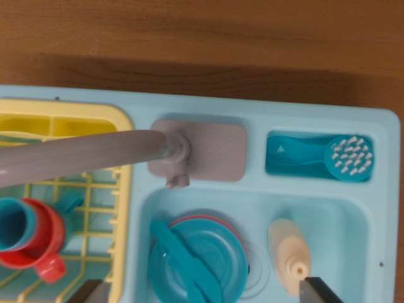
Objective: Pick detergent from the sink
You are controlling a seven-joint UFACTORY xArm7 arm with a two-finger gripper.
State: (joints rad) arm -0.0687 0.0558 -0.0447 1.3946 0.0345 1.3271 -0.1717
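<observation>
1. Wrist view: a light blue toy sink point(379, 189) sits on a brown wooden surface point(189, 38).
2. The detergent point(290, 252), a cream bottle, lies in the sink basin toward the wrist view's right, its cap end pointing to the bottom edge of the picture.
3. Just beside the detergent, toward the wrist view's left, a teal plate point(218, 255) rests on a red plate point(208, 219) in the same basin, with a teal utensil point(180, 252) lying across them.
4. Above the detergent, in a separate recess of the sink, lies a teal brush point(328, 158) with white bristles.
5. A grey faucet point(126, 151) reaches from its base, up and left of the detergent, over a yellow rack point(123, 189).
6. In the rack stands a red cup point(44, 243) with a teal cup point(16, 224) inside.
7. Two dark fingers point(319, 290) show at the bottom edge, set wide apart and holding nothing; one tip is just beside the detergent cap.
</observation>
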